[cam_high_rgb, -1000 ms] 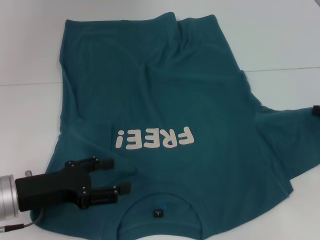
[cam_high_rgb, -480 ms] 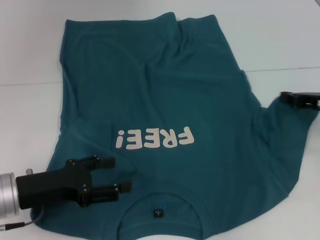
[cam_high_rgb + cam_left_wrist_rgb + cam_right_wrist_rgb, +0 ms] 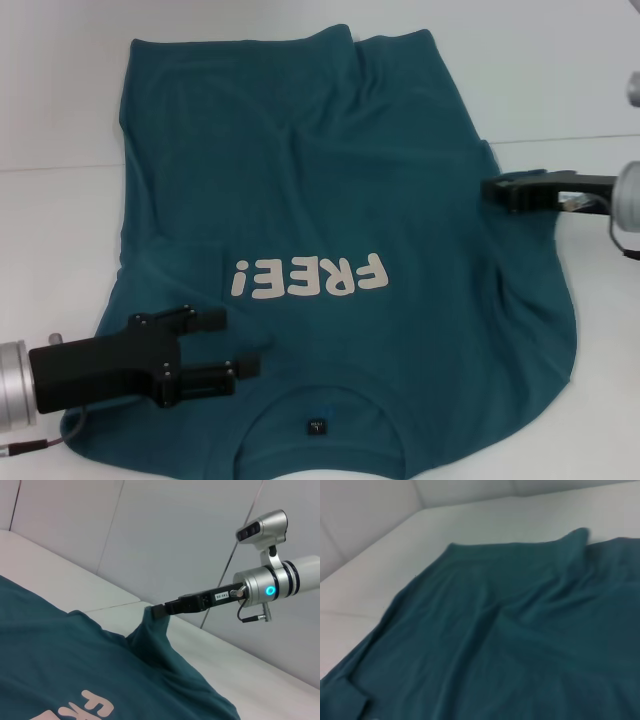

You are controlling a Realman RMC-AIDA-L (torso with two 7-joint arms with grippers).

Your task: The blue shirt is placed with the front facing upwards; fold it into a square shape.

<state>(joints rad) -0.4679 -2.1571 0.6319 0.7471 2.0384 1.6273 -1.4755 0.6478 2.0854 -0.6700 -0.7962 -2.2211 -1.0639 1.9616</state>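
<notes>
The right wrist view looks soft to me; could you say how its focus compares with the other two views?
Right wrist view: the shirt is blurred throughout, folds smeared. Head view: sharp, lettering crisp, left gripper clear. Left wrist view: the right gripper pinching the sleeve is sharp.

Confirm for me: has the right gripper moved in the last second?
Yes. The right gripper, shut on the sleeve of the blue shirt, has travelled inward toward the "FREE!" lettering, pulling the sleeve over the body. The left gripper hovers near the collar.
</notes>
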